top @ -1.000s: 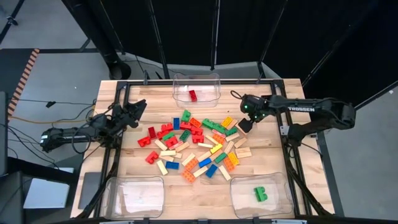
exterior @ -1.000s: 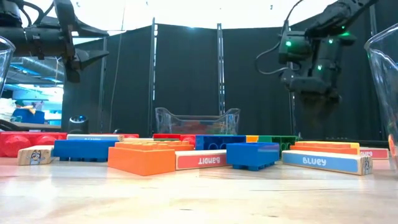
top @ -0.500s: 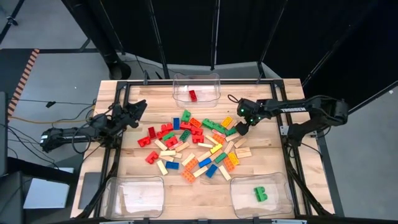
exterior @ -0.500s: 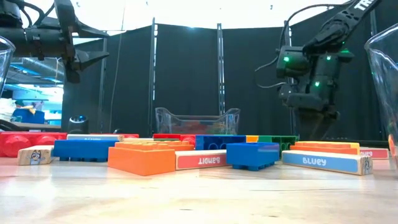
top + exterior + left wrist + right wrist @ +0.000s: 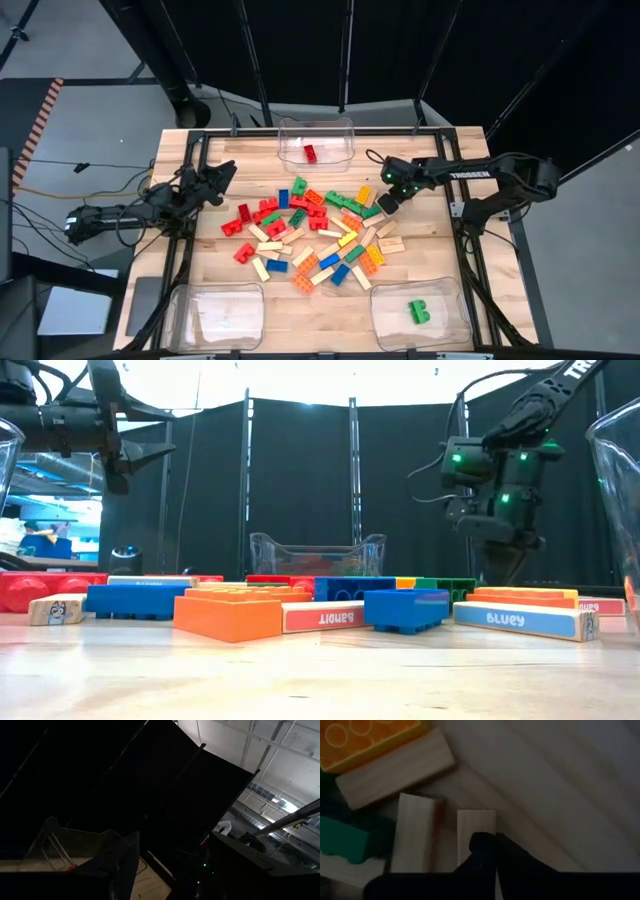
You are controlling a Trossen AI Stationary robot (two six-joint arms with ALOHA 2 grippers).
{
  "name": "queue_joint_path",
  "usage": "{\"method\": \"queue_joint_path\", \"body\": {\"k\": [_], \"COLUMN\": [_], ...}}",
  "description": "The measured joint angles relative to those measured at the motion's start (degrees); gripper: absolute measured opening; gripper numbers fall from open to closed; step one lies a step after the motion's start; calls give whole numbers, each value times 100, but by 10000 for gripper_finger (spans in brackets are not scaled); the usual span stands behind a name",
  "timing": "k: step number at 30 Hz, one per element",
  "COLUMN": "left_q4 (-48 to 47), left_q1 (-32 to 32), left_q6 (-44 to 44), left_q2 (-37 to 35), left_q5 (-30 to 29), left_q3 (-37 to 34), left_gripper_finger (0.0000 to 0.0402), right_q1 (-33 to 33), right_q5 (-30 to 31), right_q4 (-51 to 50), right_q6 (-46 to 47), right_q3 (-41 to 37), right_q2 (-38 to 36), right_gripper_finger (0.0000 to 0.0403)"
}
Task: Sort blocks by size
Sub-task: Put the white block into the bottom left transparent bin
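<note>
- Right gripper (image 5: 380, 204) sat low at the block pile's (image 5: 310, 235) two o'clock edge, jaws closed against a tan wooden bar (image 5: 475, 827); a grip was unclear.
- Left gripper (image 5: 222, 172) waited at nine o'clock, jaws wide, empty.

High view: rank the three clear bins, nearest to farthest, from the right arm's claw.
Measured from the right claw, at the pile's right edge:
1. Bin holding a red block, at the table's far edge, nearest.
2. Bin holding a green block, at the near right corner, next.
3. Bin with no block, at the near left corner, farthest.
</note>
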Motion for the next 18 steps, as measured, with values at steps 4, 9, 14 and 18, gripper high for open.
{"method": "queue_joint_path", "body": {"k": [4,9,14,18], "left_q4": [-2,-2,-27,-66], "left_q1": [2,2,1,2], "left_q6": [0,2,2,2], "left_q2": [0,2,0,0], "left_q5": [0,0,0,-2], "left_q3": [2,1,1,0], "left_gripper_finger": [245,245,245,245], "right_q1": [4,4,4,13], "right_q5": [-67,-196,-426,-452], "right_q4": [-217,-299,-806,-1098], "right_q6": [153,2,-283,-529], "right_q3": [71,252,408,402], "right_q2": [-180,-683,-1010,-897], "right_gripper_finger": [39,65,125,205]}}
